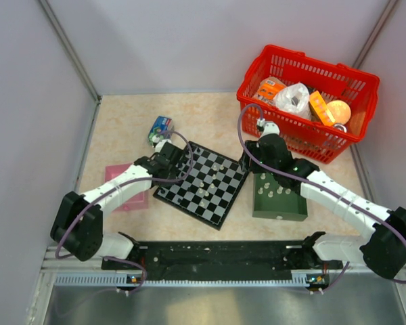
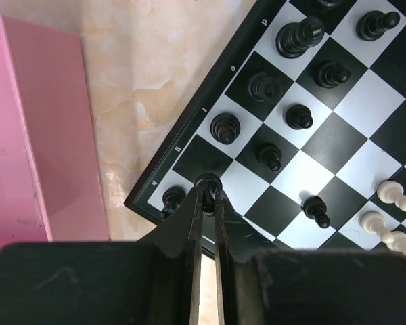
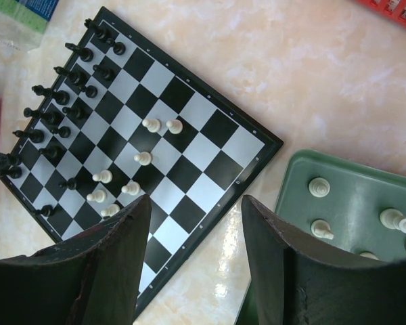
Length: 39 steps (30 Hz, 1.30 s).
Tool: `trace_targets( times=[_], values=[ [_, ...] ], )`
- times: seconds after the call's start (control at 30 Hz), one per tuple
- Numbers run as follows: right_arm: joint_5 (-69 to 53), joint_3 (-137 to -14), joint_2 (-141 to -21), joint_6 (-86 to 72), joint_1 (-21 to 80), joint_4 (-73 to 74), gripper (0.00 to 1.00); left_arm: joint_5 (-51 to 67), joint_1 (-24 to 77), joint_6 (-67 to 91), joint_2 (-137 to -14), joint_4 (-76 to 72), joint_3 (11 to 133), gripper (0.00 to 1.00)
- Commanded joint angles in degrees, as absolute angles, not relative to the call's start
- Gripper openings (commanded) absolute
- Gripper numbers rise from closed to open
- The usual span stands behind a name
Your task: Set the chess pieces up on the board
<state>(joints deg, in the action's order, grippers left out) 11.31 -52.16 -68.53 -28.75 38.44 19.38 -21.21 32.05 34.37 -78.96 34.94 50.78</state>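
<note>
The board [image 1: 204,184] lies at the table's middle, turned diagonally. Dark chess pieces [image 3: 61,112] stand in two rows along its left side, and several pale pieces [image 3: 143,158] stand loose near its middle. My left gripper [image 2: 208,193] is shut on a dark piece [image 2: 208,181] on an edge square near the board's corner, next to another dark piece [image 2: 172,198]. From above, the left gripper [image 1: 172,154] is at the board's left corner. My right gripper [image 3: 195,215] is open and empty above the board's right edge, beside the green tray [image 3: 355,193] that holds pale pieces [image 3: 318,187].
A pink tray [image 2: 34,135] lies left of the board. The green tray [image 1: 260,206] sits right of it. A red basket [image 1: 338,76] full of items stands at the back right. A small packet [image 1: 160,128] lies behind the board. Walls enclose the table.
</note>
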Motion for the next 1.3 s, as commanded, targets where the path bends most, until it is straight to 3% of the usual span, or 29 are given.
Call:
trace_targets(
  times=[0.0, 1.03, 1.27],
  values=[
    [11.78, -52.74, -68.38, -29.0, 38.06, 18.19, 0.56, -19.78, 30.68, 33.4, -79.63, 31.38, 51.77, 0.05],
    [11.34, -53.35, -69.08, -28.92, 38.06, 18.19, 0.57, -17.67, 27.6, 33.49, -82.18, 27.77, 47.81, 0.04],
    [11.25, -53.35, -69.08, -28.92, 38.06, 18.19, 0.57, -18.28, 27.51, 33.84, -81.74, 28.04, 47.9, 0.27]
  ],
)
